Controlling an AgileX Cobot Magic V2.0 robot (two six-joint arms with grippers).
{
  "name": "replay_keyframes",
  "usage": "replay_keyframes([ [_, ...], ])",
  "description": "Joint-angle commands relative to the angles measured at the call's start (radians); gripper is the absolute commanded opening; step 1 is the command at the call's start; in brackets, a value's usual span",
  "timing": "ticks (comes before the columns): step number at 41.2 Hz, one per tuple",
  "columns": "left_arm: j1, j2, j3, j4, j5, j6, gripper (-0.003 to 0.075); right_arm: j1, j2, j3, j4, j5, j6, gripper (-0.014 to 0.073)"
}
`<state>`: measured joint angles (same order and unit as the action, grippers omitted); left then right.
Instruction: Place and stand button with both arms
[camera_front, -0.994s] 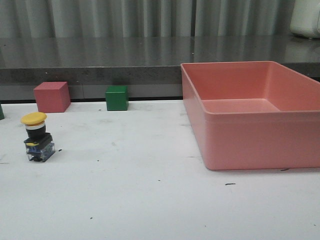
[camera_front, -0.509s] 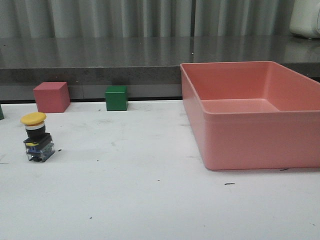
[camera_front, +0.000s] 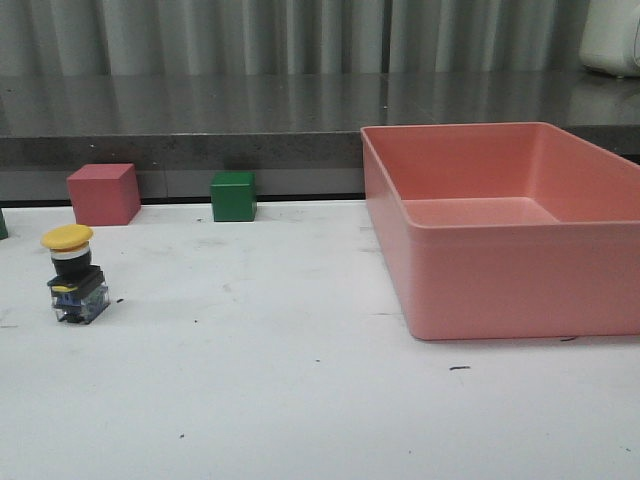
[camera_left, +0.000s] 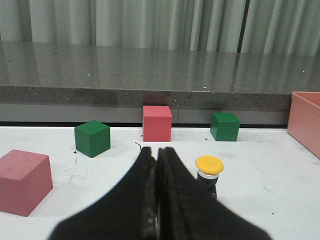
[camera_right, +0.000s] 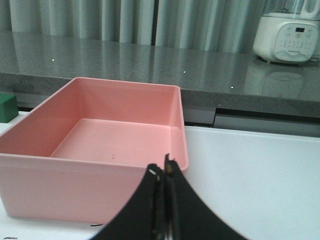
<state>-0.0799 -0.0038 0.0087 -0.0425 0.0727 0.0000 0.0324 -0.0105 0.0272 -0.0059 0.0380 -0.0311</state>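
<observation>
Button (camera_front: 73, 275): glossy yellow plastic cap, black collar, base part black and part clear plastic.
Pink tray (camera_front: 500, 275): smooth moulded plastic, soft satin sheen.
Pink cube (camera_front: 103, 193) and green cube (camera_front: 233, 195): matt, even faces.
Table (camera_front: 300, 400): white, matt, lightly scuffed with dark specks.
Rear counter (camera_front: 200, 110): dark speckled stone look, polished, reflective.
Curtain (camera_front: 250, 35): grey pleated cloth.
Appliance (camera_right: 290, 37): glossy white plastic.

White table (camera_front: 300, 400) carries button (camera_front: 75, 280), cubes (camera_front: 103, 193), pink bin (camera_front: 520, 280)
</observation>
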Motion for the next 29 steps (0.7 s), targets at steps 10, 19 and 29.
replay_keyframes([
  [10,0.002,-0.022,0.015,-0.009,-0.093,-0.008,-0.0020,-0.019,-0.018,-0.003,-0.008,-0.119,-0.009,-0.0068],
  [19,0.002,-0.022,0.015,-0.009,-0.093,-0.008,-0.0020,-0.014,-0.018,-0.003,0.085,-0.121,-0.009,-0.0068],
  [29,0.002,-0.022,0.015,-0.009,-0.093,-0.008,-0.0020,-0.014,-0.018,-0.003,0.083,-0.120,-0.009,-0.0068],
])
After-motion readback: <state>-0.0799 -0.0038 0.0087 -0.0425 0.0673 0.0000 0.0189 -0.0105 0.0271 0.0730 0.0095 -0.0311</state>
